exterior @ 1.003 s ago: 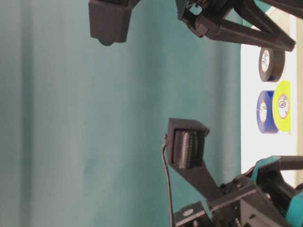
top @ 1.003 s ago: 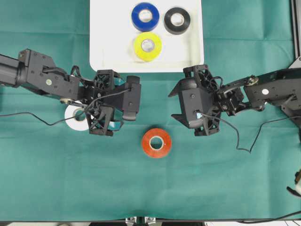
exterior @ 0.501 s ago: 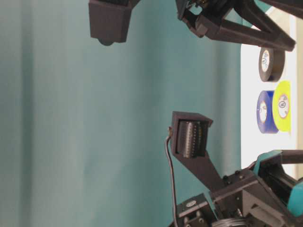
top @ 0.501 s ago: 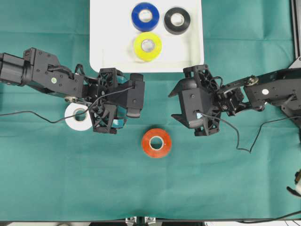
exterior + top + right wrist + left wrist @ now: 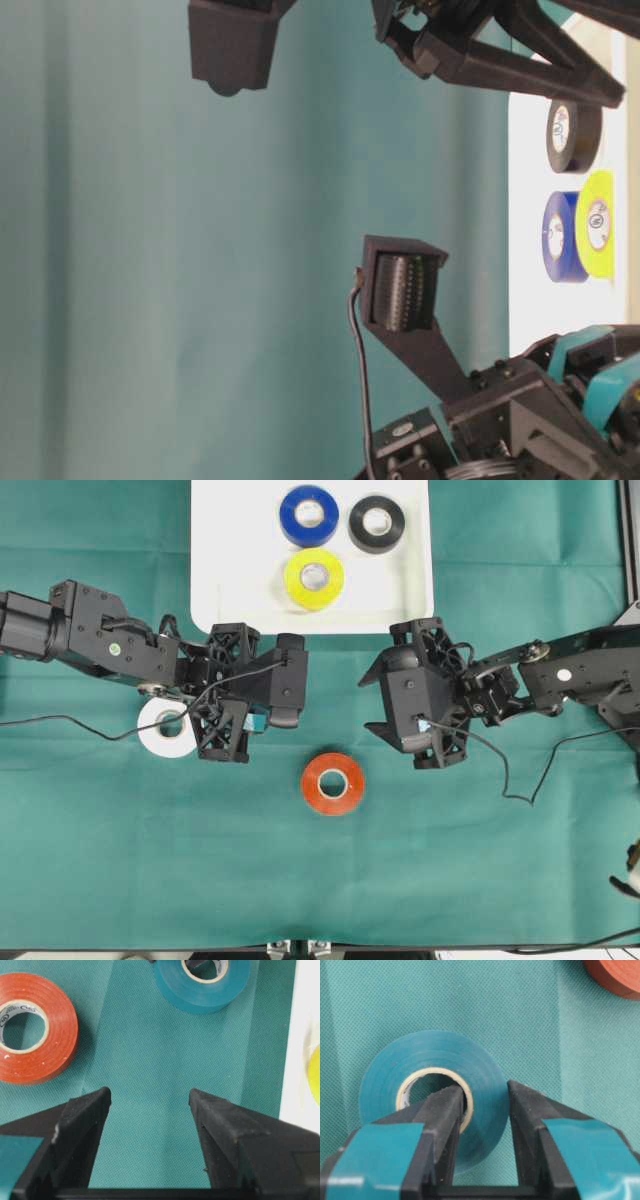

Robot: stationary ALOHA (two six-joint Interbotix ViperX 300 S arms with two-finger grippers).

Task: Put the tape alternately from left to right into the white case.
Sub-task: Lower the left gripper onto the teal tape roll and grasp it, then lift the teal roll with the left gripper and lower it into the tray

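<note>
My left gripper (image 5: 485, 1092) is shut on the teal tape (image 5: 420, 1055), with one finger inside the pale core and the other against the outer wall. The roll lies flat on the green cloth. From overhead the left gripper (image 5: 232, 695) covers that roll. My right gripper (image 5: 149, 1094) is open over bare cloth, and overhead it (image 5: 425, 695) sits right of centre. The red-orange tape (image 5: 333, 783) lies between the arms and nearer the front. The white tape (image 5: 165, 730) lies under the left arm. The white case (image 5: 230, 580) holds the blue (image 5: 309, 516), black (image 5: 377, 523) and yellow (image 5: 314, 578) rolls.
Green cloth (image 5: 120, 860) covers the table. A thin black cable (image 5: 70, 725) trails left from the left arm, and another (image 5: 520, 790) loops below the right arm. A metal frame post (image 5: 632, 540) stands at the right edge.
My left gripper's jaws have closed from wide open onto the teal tape's wall. The right arm and the other rolls have not moved.
</note>
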